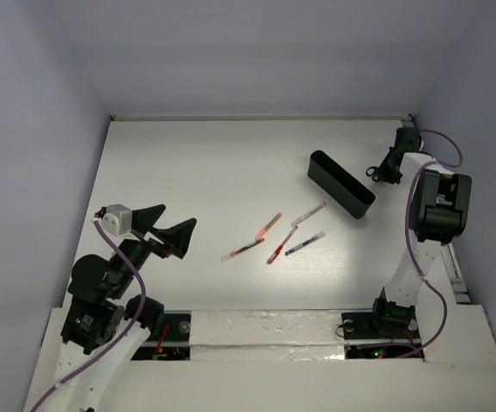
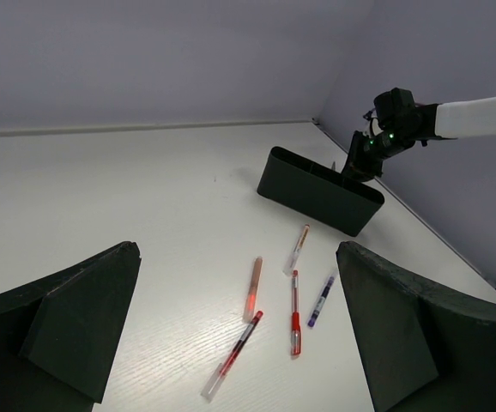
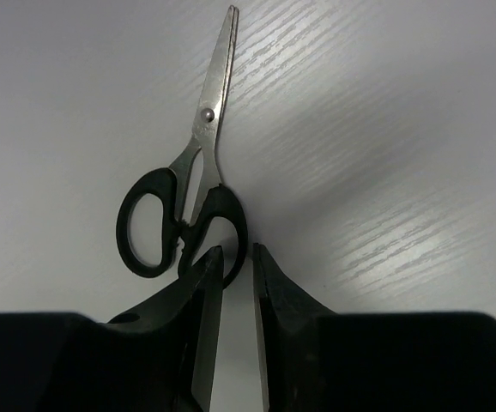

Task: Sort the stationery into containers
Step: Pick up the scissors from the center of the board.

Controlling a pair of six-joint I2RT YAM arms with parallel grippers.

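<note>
Right end effector (image 3: 237, 251): fingers drawn almost together with a thin gap between them, tips at one handle loop of the scissors. From where I stand, I cannot tell whether they pinch it.
Left end effector (image 2: 238, 253): spread wide and empty, hovering over the near left of the white worktop (image 1: 214, 172).
Scissors (image 3: 206, 120): black plastic loops, steel blades closed. They lie flat at the far right, near the long black open-top tray (image 1: 341, 184) and outside it.
Handling: judged rigid and handle-heavy. The smooth blades would likely slip, and the flat lie offers little edge.
Hold point: judged best across a loop rim or the neck below the pivot.
Pens: thin red pens (image 1: 269, 225) and one dark blue-purple pen (image 1: 304, 244) lie scattered mid-worktop. They are judged light, stiff and prone to roll, so pinch across the barrel's middle.
</note>
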